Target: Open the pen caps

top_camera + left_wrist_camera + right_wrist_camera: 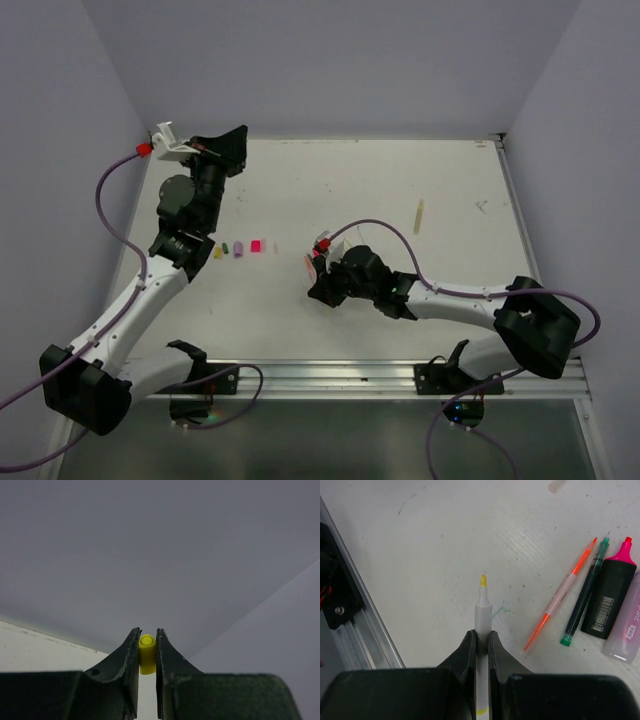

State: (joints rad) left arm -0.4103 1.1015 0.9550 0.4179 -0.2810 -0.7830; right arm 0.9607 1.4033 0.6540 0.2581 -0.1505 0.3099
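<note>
My left gripper point(147, 634) is shut on a short yellow pen cap point(146, 655), raised off the table near the back left corner point(237, 137). My right gripper point(481, 634) is shut on a white pen point(483, 614) whose bare yellow tip points away over the table; in the top view it sits mid-table point(318, 288). Several loose pen caps lie in a row on the table: lilac point(239, 248), pink point(257, 246) and a green one point(227, 245). Uncapped pens lie right of the held pen: orange point(560, 596), green-tipped point(584, 597), black-and-pink point(611, 597), lilac point(629, 625).
A pale yellow pen point(419, 215) lies alone toward the back right of the white table point(400, 170). The metal rail point(340, 375) runs along the near edge and shows to the left of the held pen point(365, 630). Grey walls close in the back and sides.
</note>
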